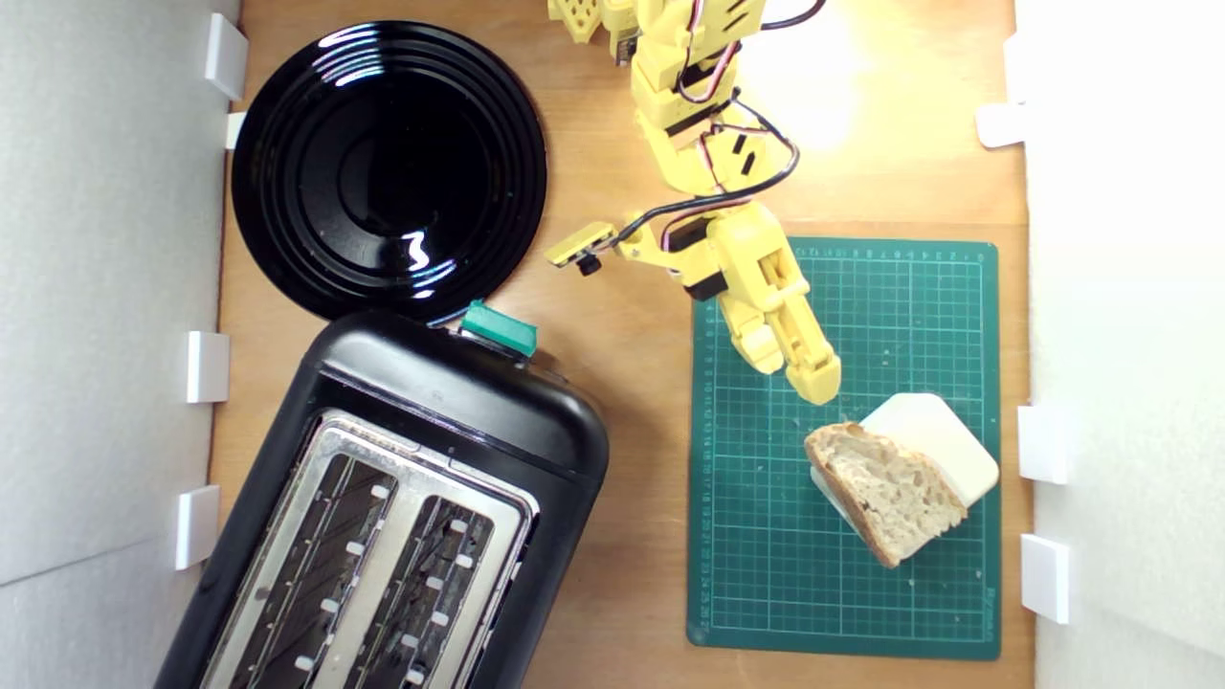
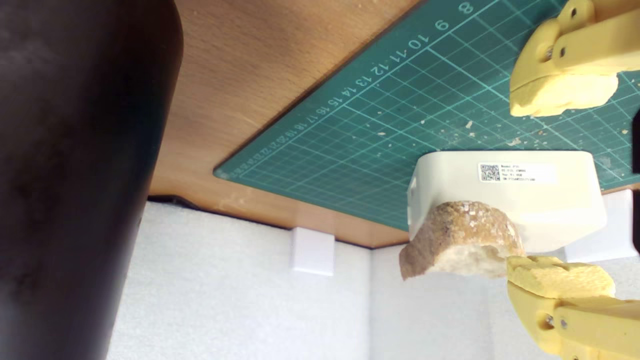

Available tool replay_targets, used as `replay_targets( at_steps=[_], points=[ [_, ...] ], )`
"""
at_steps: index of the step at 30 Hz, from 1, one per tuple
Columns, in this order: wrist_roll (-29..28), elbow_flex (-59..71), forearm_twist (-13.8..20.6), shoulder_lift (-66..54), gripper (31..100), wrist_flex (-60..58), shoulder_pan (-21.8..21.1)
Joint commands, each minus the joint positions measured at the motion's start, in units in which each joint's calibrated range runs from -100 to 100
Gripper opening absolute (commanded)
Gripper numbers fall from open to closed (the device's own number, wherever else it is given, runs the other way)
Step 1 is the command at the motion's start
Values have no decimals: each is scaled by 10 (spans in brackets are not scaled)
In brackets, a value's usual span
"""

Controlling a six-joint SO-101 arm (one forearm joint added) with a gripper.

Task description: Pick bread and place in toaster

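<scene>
In the exterior view the yellow gripper (image 1: 799,373) hangs over the green cutting mat (image 1: 766,574), its tips just beside the crust end of the bread (image 1: 885,493) and not closed on it. From this angle the two fingers look nearly side by side, so how far they are spread cannot be told here. The bread lies tilted across a cream block (image 1: 943,440) near the mat's edge on the exterior view's right, partly covering the block. The toaster (image 1: 402,507) sits at the bench's corner on the exterior view's lower left, set at an angle, both slots empty, its teal lever (image 1: 499,330) at the end nearest the black plate (image 1: 388,167). The plate lies at the bench's far corner on the exterior view's left, touching or just overlapping the toaster's end. White clips (image 1: 206,366) line the bench edges against the pale walls

In the wrist view the gripper (image 2: 562,190) is spread wide: one fingertip (image 2: 565,95) hangs over the mat on one side of the block (image 2: 505,195), the other fingertip (image 2: 560,280) on the opposite side, at the broken end of the bread (image 2: 460,245); whether it touches the crumb cannot be told. The bread rests on top of the block, crust toward the camera. Crumbs dot the mat (image 2: 350,125). The toaster's dark side (image 2: 75,175) fills one edge of this view
</scene>
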Motion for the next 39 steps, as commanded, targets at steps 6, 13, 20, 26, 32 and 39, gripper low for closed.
replay_targets(
  at_steps=[6,13,20,26,32,39],
  points=[
    [-27,-66,-5,8,914,-19,-6],
    [-33,-91,-5,18,912,-18,-7],
    [-40,-135,-5,54,912,-18,-7],
    [-40,-151,-5,59,912,-18,-14],
    [-39,-161,-5,65,912,-18,-19],
    [-38,-194,-5,97,912,-18,-27]
  ],
)
